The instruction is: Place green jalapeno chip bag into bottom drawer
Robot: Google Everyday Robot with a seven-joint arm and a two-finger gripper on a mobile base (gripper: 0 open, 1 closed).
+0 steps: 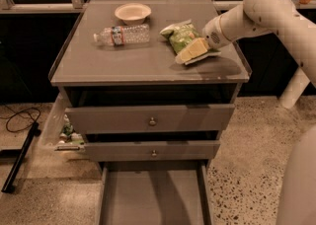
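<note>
On the cabinet top (123, 63), gripper (193, 51) meets green jalapeno chip bag (180, 35).
Grasp cannot be told; a shallow pinch (crinkly foil) could slip before the bottom drawer (153, 199).

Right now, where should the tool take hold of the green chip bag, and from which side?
Its near right end, from the right, where the tool sits over it. The chip bag lies flat on the cabinet top, so that thin end edge is probably the easiest pinch.
</note>
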